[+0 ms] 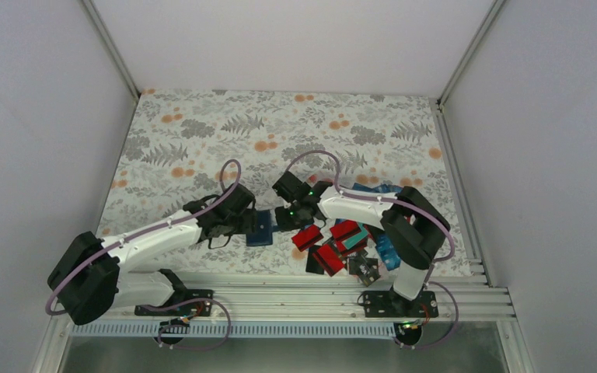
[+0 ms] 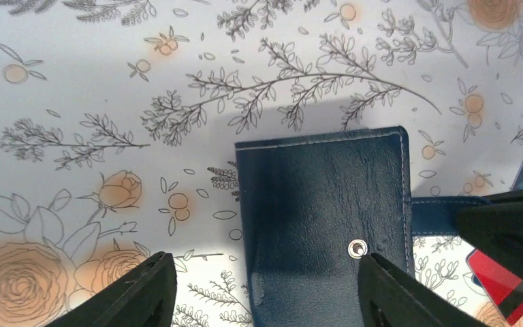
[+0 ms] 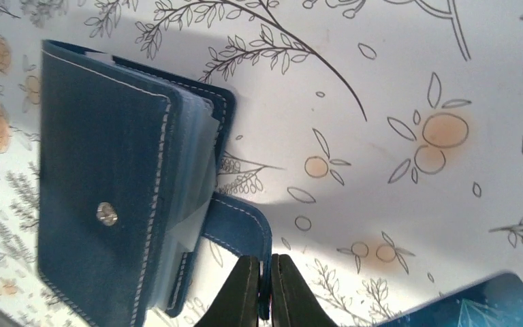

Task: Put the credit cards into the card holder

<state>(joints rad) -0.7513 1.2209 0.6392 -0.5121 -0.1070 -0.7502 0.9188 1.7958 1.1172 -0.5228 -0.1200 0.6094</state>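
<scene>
The navy card holder (image 1: 260,228) lies on the floral cloth between the two grippers. In the left wrist view the card holder (image 2: 320,204) shows its snap stud, and my left gripper (image 2: 265,286) is open with its fingers either side of the holder's near part. My right gripper (image 3: 265,293) is shut on the holder's clasp tab (image 3: 245,228); the card holder (image 3: 99,197) is slightly open there, with clear sleeves showing. The credit cards (image 1: 342,241), red, teal, blue and black, lie in a pile to the right near the table's front.
A blue card (image 3: 477,303) lies at the lower right of the right wrist view. A red card (image 2: 504,286) shows beside the right gripper in the left wrist view. White walls enclose the table on three sides.
</scene>
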